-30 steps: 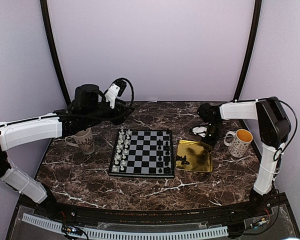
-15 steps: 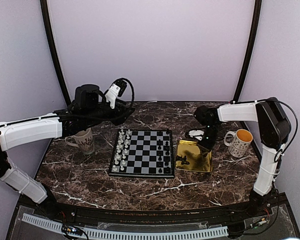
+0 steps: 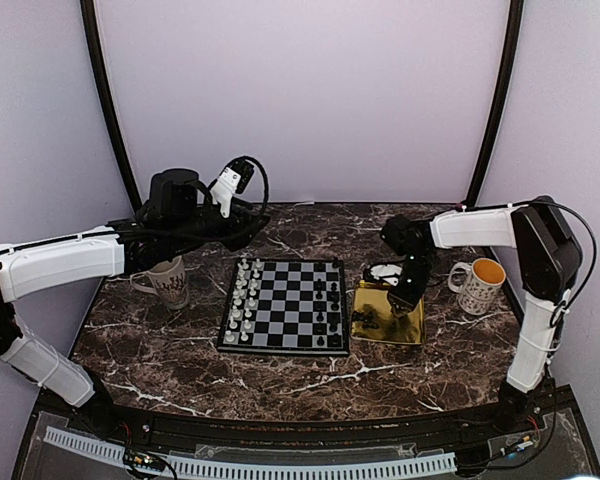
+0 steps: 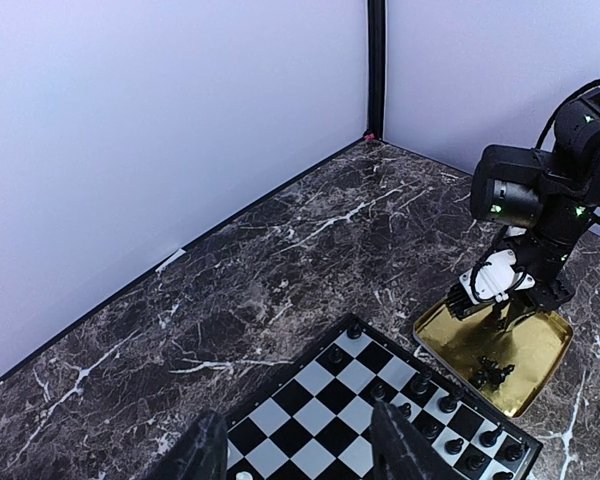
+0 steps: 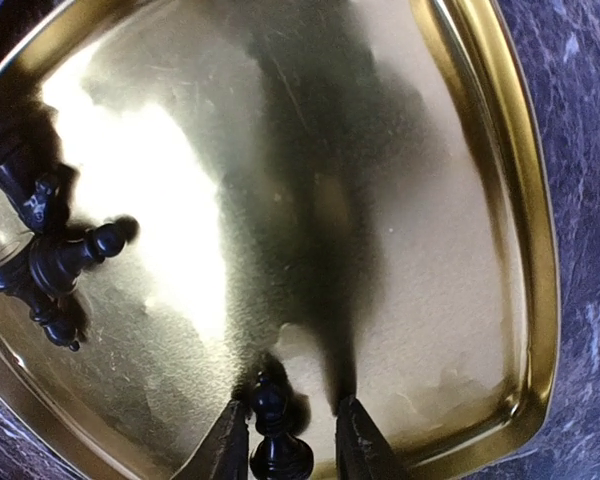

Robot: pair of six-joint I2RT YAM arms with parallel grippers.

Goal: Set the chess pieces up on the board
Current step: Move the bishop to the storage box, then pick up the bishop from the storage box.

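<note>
The board (image 3: 285,300) lies mid-table, with pale pieces (image 3: 243,300) along its left columns and black pieces (image 3: 327,310) along its right. My right gripper (image 3: 400,300) hangs low over the gold tray (image 3: 380,298). In the right wrist view its fingers stand open around a black bishop-like piece (image 5: 275,435) lying on its side, which sits against the left finger with a gap to the right one. A few more black pieces (image 5: 40,265) lie at the tray's left end. My left gripper (image 4: 302,455) is open and empty, high above the board's far left corner (image 4: 350,400).
A patterned mug (image 3: 168,280) stands left of the board. A white mug with an orange inside (image 3: 480,285) stands right of the tray. Curved black poles and pale walls close off the back.
My right gripper has moved left and toward me, from the tray's back right part to further over the tray. The left arm has not moved.
</note>
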